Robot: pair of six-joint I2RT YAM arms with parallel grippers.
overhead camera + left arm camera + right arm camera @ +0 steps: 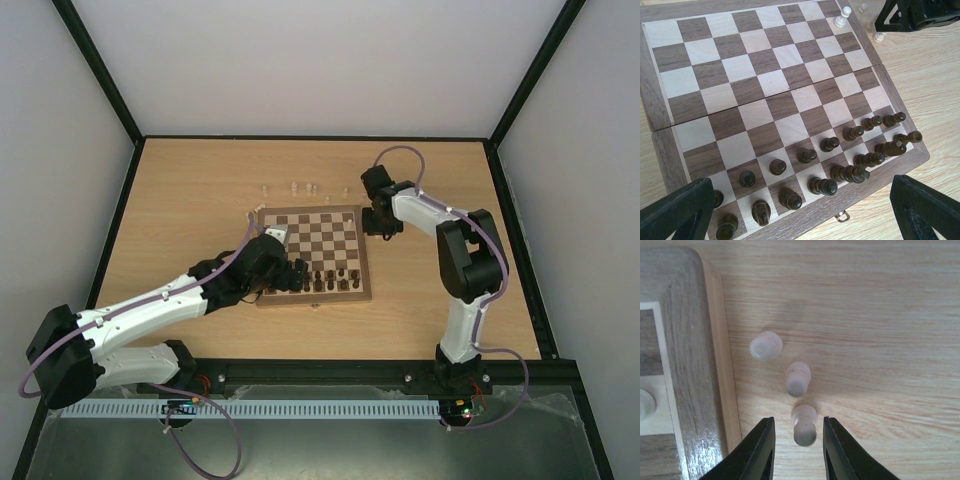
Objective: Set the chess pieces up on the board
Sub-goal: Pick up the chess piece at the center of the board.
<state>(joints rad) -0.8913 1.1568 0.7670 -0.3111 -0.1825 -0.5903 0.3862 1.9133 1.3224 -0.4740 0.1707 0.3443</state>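
Jaws of my right gripper (pixel 798 421) apart around a pale cream wooden pawn (pixel 804 426), my left gripper (pixel 801 180) spread wide above dark brown chessmen (pixel 822 186)

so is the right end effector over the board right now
No, the right end effector is over the table beside the board, straddling a pale chess piece.
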